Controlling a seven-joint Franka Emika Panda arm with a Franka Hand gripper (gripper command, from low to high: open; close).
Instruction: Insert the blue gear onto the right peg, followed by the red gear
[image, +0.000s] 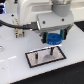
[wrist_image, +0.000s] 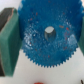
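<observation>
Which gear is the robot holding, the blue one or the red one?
The blue gear, the big toothed one with the centre hole, sits between the gripper fingers. No red gear is clearly visible.

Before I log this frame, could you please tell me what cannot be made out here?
- Pegs: exterior view too small and blurred; the blue gear fills the wrist view.
- Red gear: only a red sliver at the wrist view's edge, identity unclear.
- End effector fingertips: small and blurred beside the gear, exterior view.
</observation>
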